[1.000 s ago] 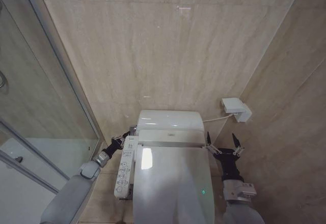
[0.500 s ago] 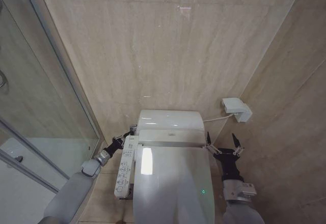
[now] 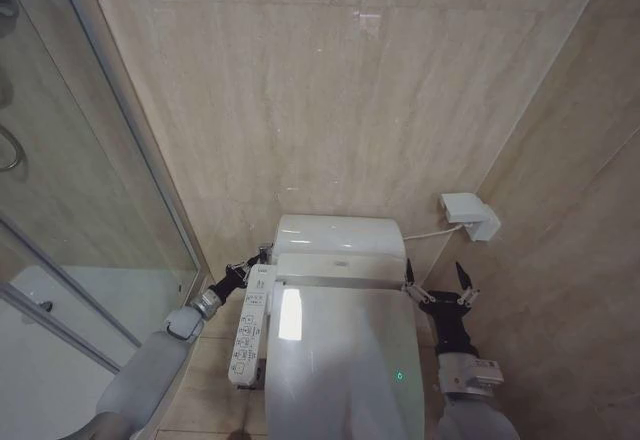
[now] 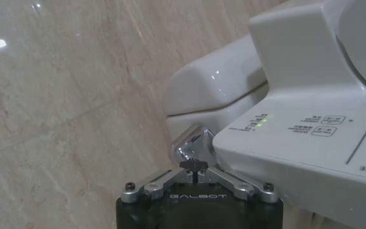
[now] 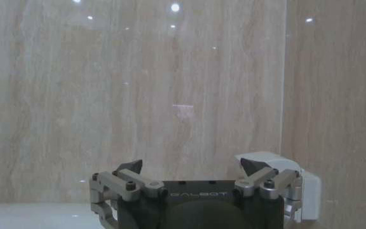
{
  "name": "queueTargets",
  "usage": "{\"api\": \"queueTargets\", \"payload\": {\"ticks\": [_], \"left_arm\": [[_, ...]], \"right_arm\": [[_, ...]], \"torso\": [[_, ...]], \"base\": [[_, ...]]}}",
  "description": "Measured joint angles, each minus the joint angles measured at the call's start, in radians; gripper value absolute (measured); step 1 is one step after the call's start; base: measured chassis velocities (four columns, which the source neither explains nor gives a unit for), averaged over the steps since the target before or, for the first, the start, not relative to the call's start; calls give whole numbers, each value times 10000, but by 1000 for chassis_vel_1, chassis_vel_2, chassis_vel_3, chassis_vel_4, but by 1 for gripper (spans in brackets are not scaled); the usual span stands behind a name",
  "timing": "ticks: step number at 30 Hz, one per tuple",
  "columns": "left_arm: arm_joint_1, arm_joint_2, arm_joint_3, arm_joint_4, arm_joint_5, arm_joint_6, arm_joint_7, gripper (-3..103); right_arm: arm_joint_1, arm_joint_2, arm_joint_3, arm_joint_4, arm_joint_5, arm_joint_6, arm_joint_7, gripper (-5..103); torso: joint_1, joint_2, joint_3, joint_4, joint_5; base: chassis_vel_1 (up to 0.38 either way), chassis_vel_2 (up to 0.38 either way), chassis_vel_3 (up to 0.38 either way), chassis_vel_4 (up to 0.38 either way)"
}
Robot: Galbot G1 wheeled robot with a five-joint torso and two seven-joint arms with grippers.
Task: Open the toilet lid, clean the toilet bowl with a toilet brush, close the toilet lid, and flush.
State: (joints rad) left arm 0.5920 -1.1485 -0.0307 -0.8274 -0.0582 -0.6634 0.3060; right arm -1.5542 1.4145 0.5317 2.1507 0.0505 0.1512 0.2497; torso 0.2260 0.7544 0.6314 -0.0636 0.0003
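Left gripper [image 3: 258, 256] of mine pinched together at chrome flush lever [image 4: 192, 143], right gripper [image 3: 436, 278] spread beside closed toilet lid [image 3: 340, 355].

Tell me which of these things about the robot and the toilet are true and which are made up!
1. The large glossy white oval toilet lid is closed. True.
2. The left hand is up by the shiny chrome flush lever at the side of the white ceramic tank. True.
3. The right hand is gripping a brush. False: it is open, holds nothing, and sits beside the lid.
4. A small green light glows on the lid. True.
5. The long white button-covered control panel sits on the robot's right side of the toilet. False: it is on the left side.
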Motion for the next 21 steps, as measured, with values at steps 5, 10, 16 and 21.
{"api": "queueTargets", "payload": {"ticks": [5, 10, 16, 21], "left_arm": [[-29, -6, -12, 22, -14, -1, 79, 0], [-25, 3, -42, 20, -21, -2, 117, 0], [34, 12, -81, -18, -36, -2, 122, 0], [64, 12, -110, -58, -37, 0, 126, 0]], "right_arm": [[0, 0, 0, 0, 0, 0, 0, 100], [0, 0, 0, 0, 0, 0, 0, 100], [0, 0, 0, 0, 0, 0, 0, 100], [0, 0, 0, 0, 0, 0, 0, 100]], "torso": [[0, 0, 0, 0, -1], [2, 0, 0, -6, -3], [2, 0, 0, -7, -3], [3, 0, 0, -7, -3]], "base": [[0, 0, 0, 0], [0, 0, 0, 0], [0, 0, 0, 0], [0, 0, 0, 0]]}}
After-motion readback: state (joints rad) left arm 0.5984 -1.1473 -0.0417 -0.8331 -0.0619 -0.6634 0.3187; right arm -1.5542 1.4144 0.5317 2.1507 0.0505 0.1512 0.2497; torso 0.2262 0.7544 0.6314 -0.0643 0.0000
